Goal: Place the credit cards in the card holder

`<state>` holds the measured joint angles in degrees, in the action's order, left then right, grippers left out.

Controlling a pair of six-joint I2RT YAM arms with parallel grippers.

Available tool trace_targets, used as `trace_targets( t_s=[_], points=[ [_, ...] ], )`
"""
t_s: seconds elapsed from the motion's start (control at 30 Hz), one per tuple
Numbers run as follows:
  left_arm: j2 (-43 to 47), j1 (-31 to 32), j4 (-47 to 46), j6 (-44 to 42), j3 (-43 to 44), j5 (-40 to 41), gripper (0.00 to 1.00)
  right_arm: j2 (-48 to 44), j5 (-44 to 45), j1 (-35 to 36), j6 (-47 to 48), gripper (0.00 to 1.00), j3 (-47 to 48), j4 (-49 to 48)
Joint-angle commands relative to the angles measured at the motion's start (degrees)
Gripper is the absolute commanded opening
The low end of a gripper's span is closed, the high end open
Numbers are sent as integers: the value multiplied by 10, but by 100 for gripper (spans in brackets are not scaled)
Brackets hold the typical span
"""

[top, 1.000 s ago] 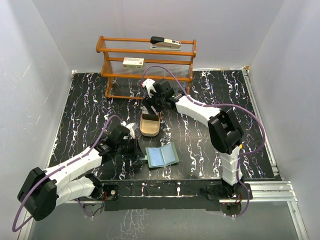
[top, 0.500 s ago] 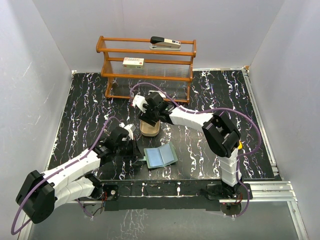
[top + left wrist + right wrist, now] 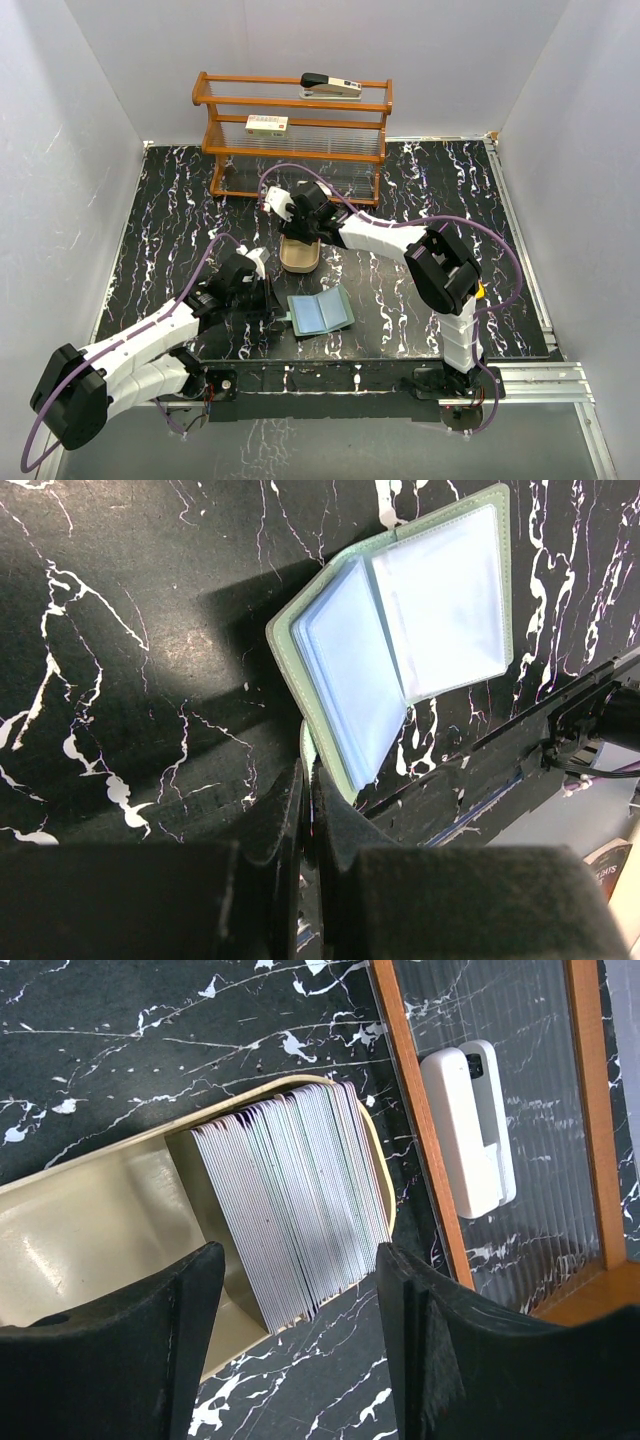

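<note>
You are looking at a black table (image 3: pixel 170 220) with white squiggly lines on it, and white walls are standing all around it.

The credit cards (image 3: pixel 295 1210) are standing on their edges, packed tight in one row. They are sitting at one end of a tan tray (image 3: pixel 80 1240), and the rest of the tray is showing bare. The tray (image 3: pixel 298 260) is lying in the middle of the table.

Your right claw (image 3: pixel 295 1255) is hanging right over the cards. Its jaws are standing wide open, with one finger on each side of the row. You cannot tell if the fingers are touching the cards.

The card holder (image 3: pixel 322 312) is lying open and flat, near the front edge of the table and just in front of the tray. Its green cover and clear pockets (image 3: pixel 400 660) are facing up.

Your left claw (image 3: pixel 308 780) is sitting right at the left edge of the card holder. Its jaws are squeezed shut. The tips are right against the green edge, but you cannot tell if they are pinching it.

At the back, a wooden rack (image 3: pixel 295 150) is holding a stapler (image 3: pixel 330 85) on top and a white box (image 3: pixel 266 124) on the shelf below.
</note>
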<state>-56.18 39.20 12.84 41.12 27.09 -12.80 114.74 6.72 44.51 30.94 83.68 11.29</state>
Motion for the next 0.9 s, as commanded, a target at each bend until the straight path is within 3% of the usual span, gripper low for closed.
trace_targets(
  t_s=[0.0, 0.43, 0.87],
  points=[
    [14, 3, 15, -1, 2, 4, 0, 0, 20, 1, 18, 60, 4, -41],
    [19, 3, 15, -3, -4, 7, 0, 23, 33, 3, 23, 63, 16, -44],
    [20, 2, 17, -4, -6, 12, 0, 0, 87, 3, 29, 43, -3, -105]
  ],
)
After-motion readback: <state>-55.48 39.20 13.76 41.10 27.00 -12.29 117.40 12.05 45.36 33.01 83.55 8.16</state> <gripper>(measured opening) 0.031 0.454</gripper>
